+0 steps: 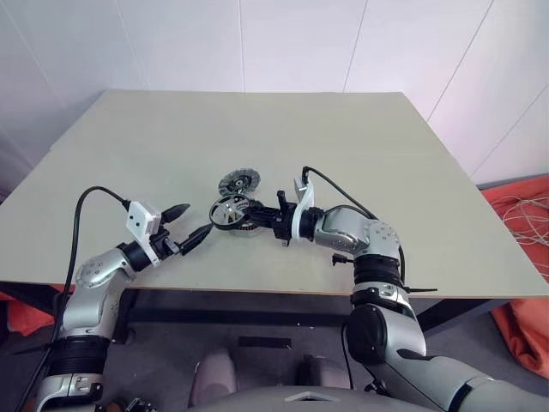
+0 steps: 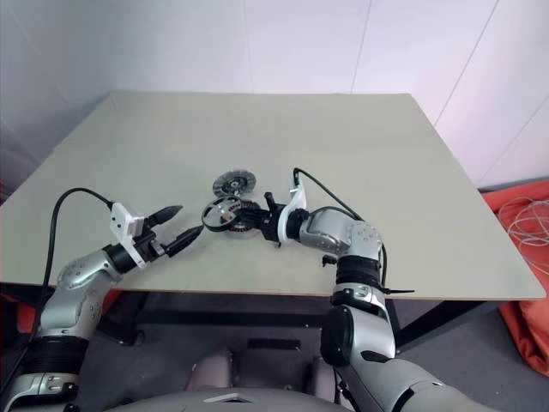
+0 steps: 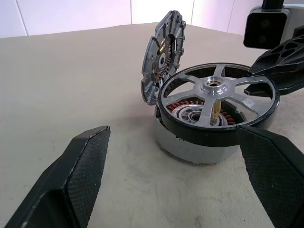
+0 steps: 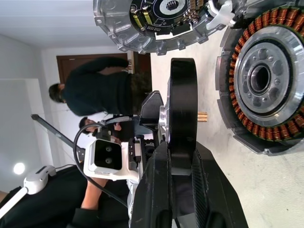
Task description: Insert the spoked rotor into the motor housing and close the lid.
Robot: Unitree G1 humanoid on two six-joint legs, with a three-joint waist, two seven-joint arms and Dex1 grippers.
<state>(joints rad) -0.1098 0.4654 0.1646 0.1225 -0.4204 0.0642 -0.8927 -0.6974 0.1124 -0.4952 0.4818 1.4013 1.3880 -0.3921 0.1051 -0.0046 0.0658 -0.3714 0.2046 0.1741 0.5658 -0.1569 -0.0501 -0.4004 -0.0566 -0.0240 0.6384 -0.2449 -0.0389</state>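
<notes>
- One spoked rotor (image 3: 216,102), black-rimmed with bright silver spokes and a brass-coloured shaft under its hub, hangs just above the housing, roughly level, not yet seated.
- The right gripper (image 1: 257,216) has its two black fingers closed on the rotor's rim; in the right wrist view the rim sits edge-on, pinched between the two fingers (image 4: 156,190).
- One motor housing (image 3: 199,142) stands on the desk (image 1: 386,154) near the front edge, a silver cup with a ring of copper windings around a silver centre hub. Its opening faces up, directly beneath the rotor.
- One lid (image 3: 161,59), a grey ribbed disc, is just behind the housing. From the left wrist view it appears to stand tilted on its edge, close against the housing's rim, its inner face with small components turned towards the housing; from the head views it looks closer to flat.
- The left gripper (image 1: 187,225) hovers over the desk just to the left of the housing, its two fingers spread wide apart and gripping nothing, pointing towards the rotor.
- Two people in dark clothes show in the background of the right wrist view, one standing (image 4: 95,92), one lower down (image 4: 88,124).
</notes>
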